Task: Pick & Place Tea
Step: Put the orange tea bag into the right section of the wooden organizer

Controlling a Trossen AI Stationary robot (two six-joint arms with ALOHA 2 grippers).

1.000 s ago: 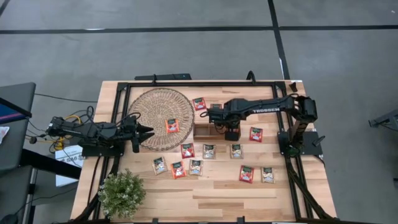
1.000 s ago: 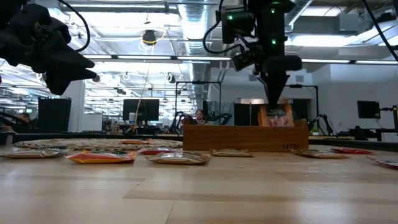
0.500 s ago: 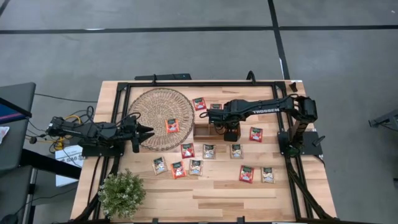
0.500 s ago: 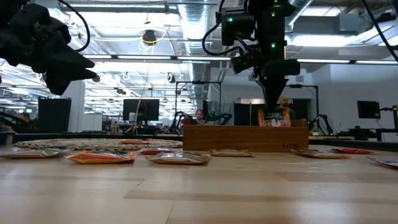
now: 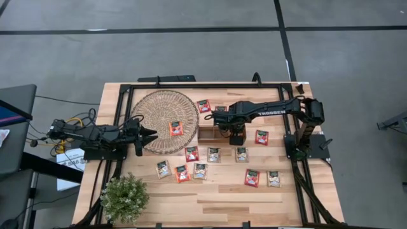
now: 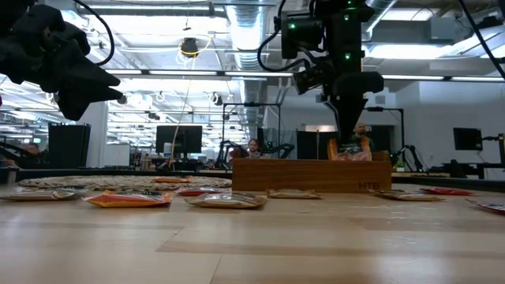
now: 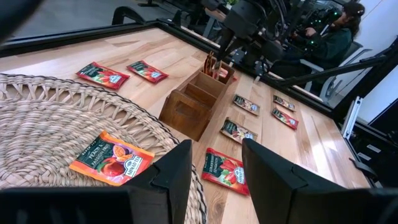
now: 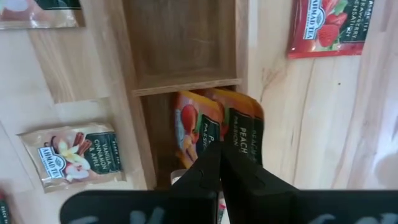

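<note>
My right gripper (image 5: 236, 135) points down over the right end of the brown wooden tray (image 5: 210, 133). It is shut on an orange tea sachet (image 8: 245, 134) standing upright in the end compartment, beside another orange sachet (image 8: 191, 134). In the low view the sachet (image 6: 351, 150) pokes above the tray wall (image 6: 312, 175) under the gripper's tip (image 6: 348, 130). Several red and pale tea sachets lie flat in front of the tray, two (image 5: 213, 154) just in front of it. Another sachet (image 5: 176, 128) lies on the woven mat (image 5: 159, 108). My left gripper (image 5: 151, 133) waits open at the mat's left edge.
A small potted plant (image 5: 124, 197) stands at the front left corner. A black frame (image 5: 210, 85) runs around the table's work area. Two sachets (image 5: 203, 105) lie behind the tray, one (image 5: 261, 137) to its right. A person sits beyond the table (image 7: 336, 37).
The right gripper has lowered the orange sachet a little deeper into the tray's end compartment. The left arm has not moved.
</note>
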